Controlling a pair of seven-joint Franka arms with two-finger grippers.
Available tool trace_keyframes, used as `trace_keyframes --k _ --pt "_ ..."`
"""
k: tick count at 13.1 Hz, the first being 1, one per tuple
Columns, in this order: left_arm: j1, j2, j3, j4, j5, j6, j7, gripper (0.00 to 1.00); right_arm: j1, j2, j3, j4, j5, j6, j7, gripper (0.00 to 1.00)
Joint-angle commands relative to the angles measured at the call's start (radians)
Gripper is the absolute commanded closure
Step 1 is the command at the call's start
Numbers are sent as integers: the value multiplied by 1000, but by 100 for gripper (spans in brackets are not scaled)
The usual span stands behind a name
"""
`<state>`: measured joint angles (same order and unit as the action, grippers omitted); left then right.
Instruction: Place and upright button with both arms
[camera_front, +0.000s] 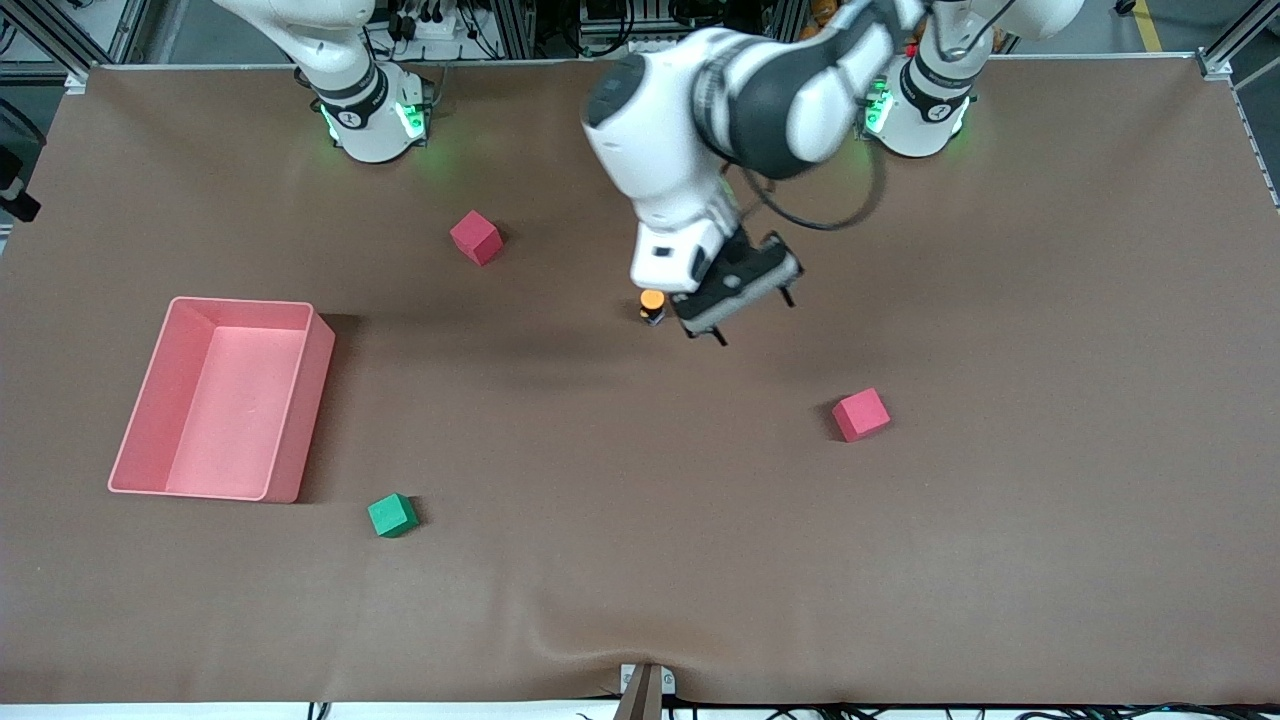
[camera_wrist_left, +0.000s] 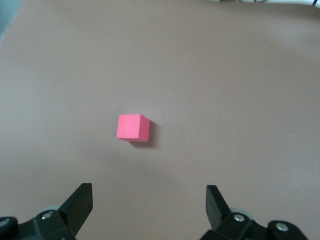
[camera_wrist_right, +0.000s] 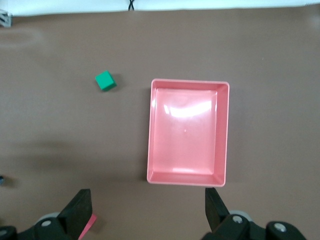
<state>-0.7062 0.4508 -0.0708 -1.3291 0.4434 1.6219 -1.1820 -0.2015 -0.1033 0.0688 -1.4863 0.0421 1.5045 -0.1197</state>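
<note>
The button (camera_front: 652, 304) stands on the brown table near its middle, orange cap up on its black body. My left gripper (camera_front: 755, 320) hovers just beside it, toward the left arm's end, open and empty. In the left wrist view the open gripper (camera_wrist_left: 147, 205) shows its fingers (camera_wrist_left: 80, 202) wide apart with a red cube on the table ahead; the button is out of that view. My right arm waits high near its base. Its gripper is out of the front view. In the right wrist view that gripper (camera_wrist_right: 147, 207) is open and empty.
A pink bin (camera_front: 300, 420) sits toward the right arm's end and also shows in the right wrist view (camera_wrist_right: 150, 130). One red cube (camera_front: 475, 237) lies near the right arm's base. Another red cube (camera_front: 860, 414) (camera_wrist_left: 133, 127) and a green cube (camera_front: 391, 515) (camera_wrist_right: 105, 80) lie nearer the front camera.
</note>
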Motion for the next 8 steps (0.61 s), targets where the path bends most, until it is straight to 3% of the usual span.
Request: trace_keyframes --k 1,8 --pt "166 -84 -14 -35 -162 12 253 0 5 -6 -7 9 4 -62 9 0" --pt "542 -149 -15 -35 -306 6 913 0 7 -4 -4 4 5 -32 11 0"
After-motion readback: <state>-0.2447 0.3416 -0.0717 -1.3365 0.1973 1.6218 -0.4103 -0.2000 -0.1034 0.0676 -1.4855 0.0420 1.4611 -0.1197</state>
